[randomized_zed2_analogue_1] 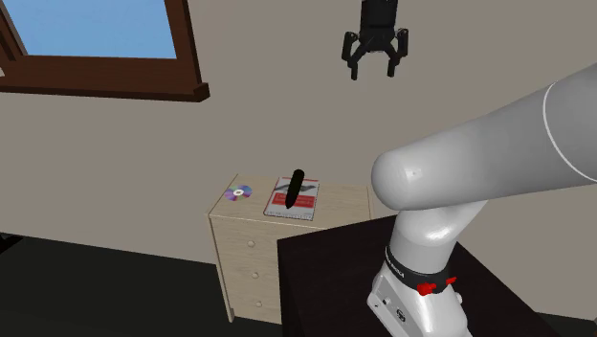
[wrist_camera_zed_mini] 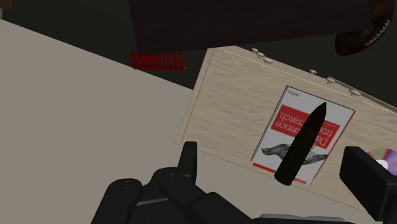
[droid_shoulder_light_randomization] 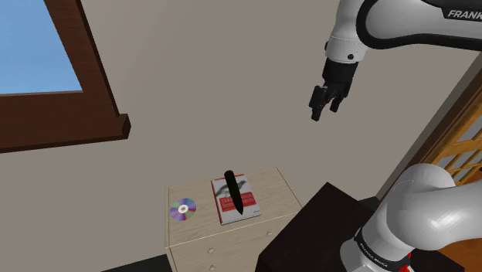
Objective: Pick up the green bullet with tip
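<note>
A dark, nearly black bullet [droid_shoulder_light_randomization: 234, 192] with a pointed tip lies on a red and white book [droid_shoulder_light_randomization: 246, 207] on top of a pale wooden dresser [droid_shoulder_light_randomization: 274, 189]. In the second exterior view the bullet [randomized_zed2_analogue_1: 294, 190] slants across the book [randomized_zed2_analogue_1: 306, 201]. My gripper [droid_shoulder_light_randomization: 325, 105] hangs high above and to the shoulder view's right of the dresser, well apart from the bullet. It is open, with nothing between its fingers [randomized_zed2_analogue_1: 355, 63]. The wrist view looks down past the gripper [wrist_camera_zed_mini: 273, 159] onto the bullet [wrist_camera_zed_mini: 301, 144] and the book [wrist_camera_zed_mini: 285, 121].
A shiny disc [droid_shoulder_light_randomization: 183, 209] lies on the dresser beside the book. The dresser [randomized_zed2_analogue_1: 335, 196] stands against a beige wall to the right of and lower than a brown-framed window [droid_shoulder_light_randomization: 93, 93]. The dark stand [droid_shoulder_light_randomization: 317, 228] sits right next to the dresser.
</note>
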Robot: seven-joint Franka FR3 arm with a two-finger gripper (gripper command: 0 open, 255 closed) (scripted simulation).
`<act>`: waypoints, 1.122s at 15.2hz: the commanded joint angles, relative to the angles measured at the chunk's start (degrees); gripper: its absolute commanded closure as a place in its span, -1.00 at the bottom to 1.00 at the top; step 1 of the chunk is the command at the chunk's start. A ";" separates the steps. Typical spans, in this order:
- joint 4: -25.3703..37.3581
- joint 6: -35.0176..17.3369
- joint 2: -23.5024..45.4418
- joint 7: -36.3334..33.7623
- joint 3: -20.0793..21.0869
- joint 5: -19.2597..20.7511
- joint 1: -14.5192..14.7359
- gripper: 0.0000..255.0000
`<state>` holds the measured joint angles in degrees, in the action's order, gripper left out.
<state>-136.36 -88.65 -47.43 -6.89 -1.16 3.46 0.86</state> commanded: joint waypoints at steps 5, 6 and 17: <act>-5.86 -7.96 1.77 -3.78 1.92 -1.70 0.21 -1.00; -7.13 -10.03 2.47 -4.70 2.42 -2.11 0.29 -1.00; -15.54 -34.61 17.46 -14.78 8.21 -5.71 1.11 -1.00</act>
<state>-151.64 -120.71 -31.98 -20.37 6.23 -1.85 1.77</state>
